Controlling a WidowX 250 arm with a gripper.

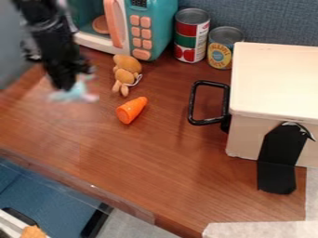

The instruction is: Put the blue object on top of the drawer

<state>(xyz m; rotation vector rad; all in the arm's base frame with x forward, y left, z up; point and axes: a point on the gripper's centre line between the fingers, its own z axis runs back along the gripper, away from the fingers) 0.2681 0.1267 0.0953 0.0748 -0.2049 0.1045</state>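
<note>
Light blue, soft-looking object with a pinkish end (74, 94): held in the upper left of the frame, well apart from the drawer. It is gripped by the black two-finger gripper (67, 86), fingers closed down on it at the tips (exact gap can't be read, both are blurred). The gripper is pointed down, with the black robot arm (46, 32) entered from the top edge.

The cream box-shaped drawer (273, 79) is seated at the right of the frame, flat lid up. A black loop handle (192, 104) is fitted on its left side, and a black strip (277, 160) is run down its front.

Between arm and drawer, an orange cone-shaped toy (130, 111) is laid on its side, near a brown jointed-looking figure (126, 69) just above it in the frame. A teal toy microwave with pink buttons (155, 23) is stood at top centre-left. Beside it are set a red-and-green can (190, 38) and a shorter can with a yellow label (221, 51). All are supported by the reddish-brown wood-grain table (168, 167).
</note>
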